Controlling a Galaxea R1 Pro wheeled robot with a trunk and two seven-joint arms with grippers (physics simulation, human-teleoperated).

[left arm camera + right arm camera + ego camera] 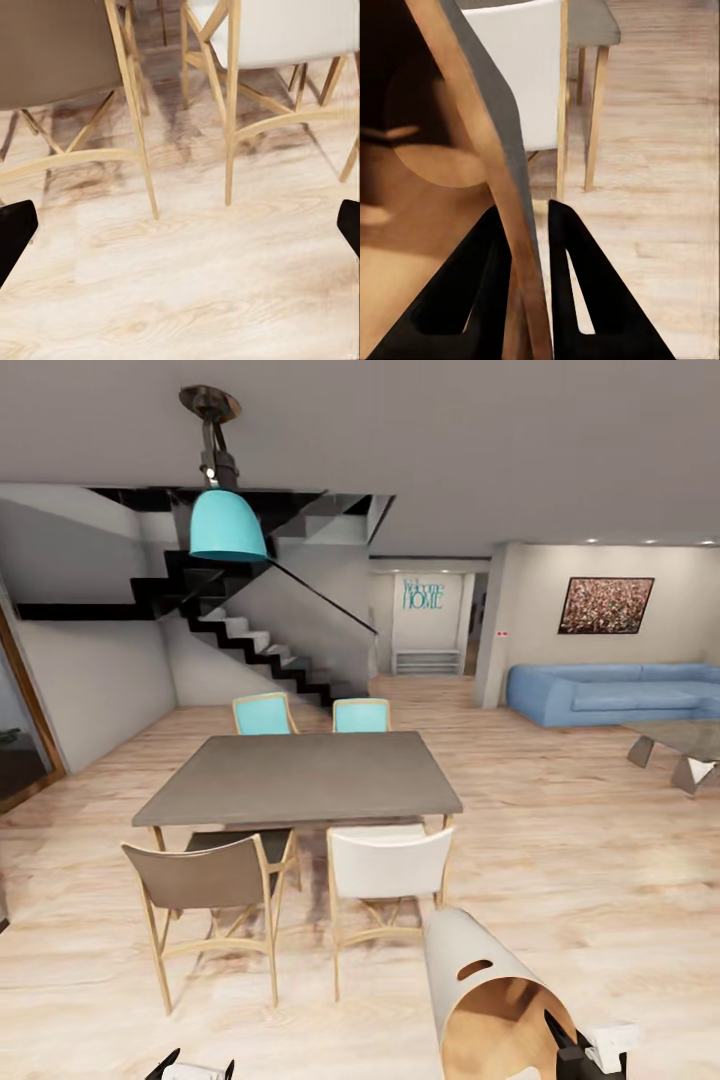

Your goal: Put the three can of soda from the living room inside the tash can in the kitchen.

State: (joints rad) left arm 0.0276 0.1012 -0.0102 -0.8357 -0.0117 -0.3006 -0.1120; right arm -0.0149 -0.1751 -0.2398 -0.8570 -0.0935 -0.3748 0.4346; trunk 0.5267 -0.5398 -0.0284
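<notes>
Standing ahead is a grey dining table (300,775) ringed by chairs, blocking the way; the trash can (490,985) is tilting in the right gripper (529,247), pinched at its rim, while the left gripper (180,232) is hanging spread, empty.

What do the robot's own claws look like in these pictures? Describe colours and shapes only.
Each claw has two matte black, tapering, wedge-shaped fingers. The right claw has triangular cut-outs in its fingers and a white block behind it in the head view. The left claw likewise has black tips and a white body.
</notes>
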